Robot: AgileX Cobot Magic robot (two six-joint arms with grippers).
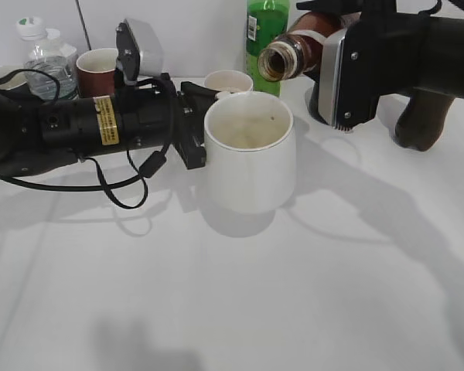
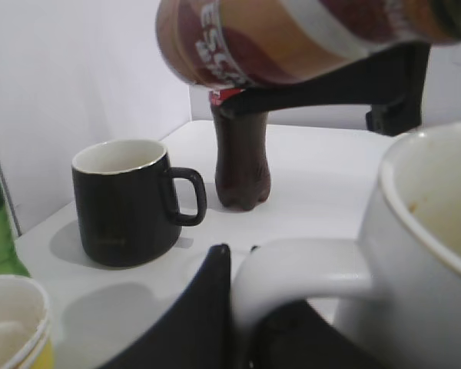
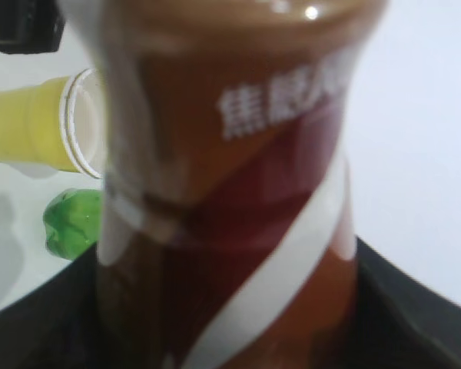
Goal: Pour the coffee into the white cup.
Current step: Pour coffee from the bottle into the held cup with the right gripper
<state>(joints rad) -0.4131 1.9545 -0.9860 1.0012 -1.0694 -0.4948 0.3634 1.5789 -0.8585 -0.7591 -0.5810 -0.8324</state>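
The white cup [image 1: 250, 164] is held up over the table's middle, empty but for faint stains inside. My left gripper [image 1: 195, 131] is shut on its handle [image 2: 307, 265]. The cup's wall also shows in the left wrist view [image 2: 415, 254]. My right gripper [image 1: 336, 73] is shut on the coffee bottle [image 1: 298, 52], uncapped and tipped on its side. Its open mouth points toward the cup, above and just behind the rim. No liquid stream shows. The brown-orange label fills the right wrist view [image 3: 238, 192] and the top of the left wrist view [image 2: 292, 38].
A yellow paper cup [image 1: 228, 81] and a green bottle [image 1: 264, 39] stand behind the white cup. A red cup [image 1: 97, 71] and a clear water bottle [image 1: 48, 66] stand at the back left. A black mug [image 2: 127, 200] and a dark cola bottle [image 2: 240, 154] show in the left wrist view.
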